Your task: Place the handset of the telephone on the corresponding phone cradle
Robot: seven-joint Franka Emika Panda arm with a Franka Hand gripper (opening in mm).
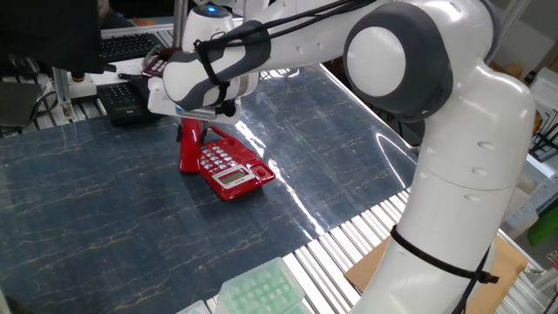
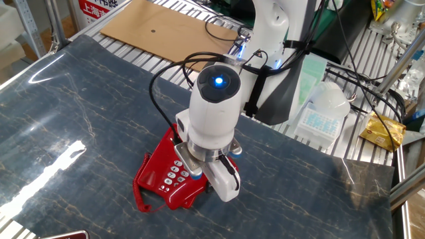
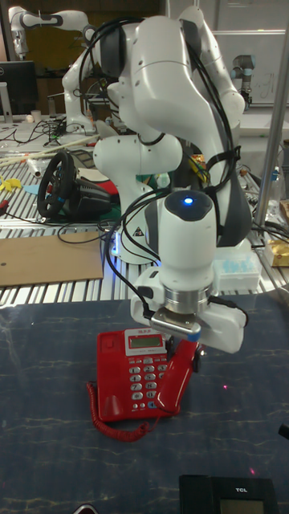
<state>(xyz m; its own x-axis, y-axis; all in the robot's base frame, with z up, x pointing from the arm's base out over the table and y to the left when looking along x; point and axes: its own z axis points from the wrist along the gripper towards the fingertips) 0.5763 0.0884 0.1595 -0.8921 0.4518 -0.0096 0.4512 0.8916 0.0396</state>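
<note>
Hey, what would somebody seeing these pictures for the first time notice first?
The big white robot arm fills every view. Its claw holds a bright red handset tilted above the red telephone in the middle of the dark marbled table.

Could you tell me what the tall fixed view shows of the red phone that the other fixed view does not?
Unlike the view from high above, the tall fixed view shows the handset tilted in the gripper above the keypad, plus the grey display. Both fixed views show the cardboard sheet. Both show the red telephone and its coiled cord.
</note>
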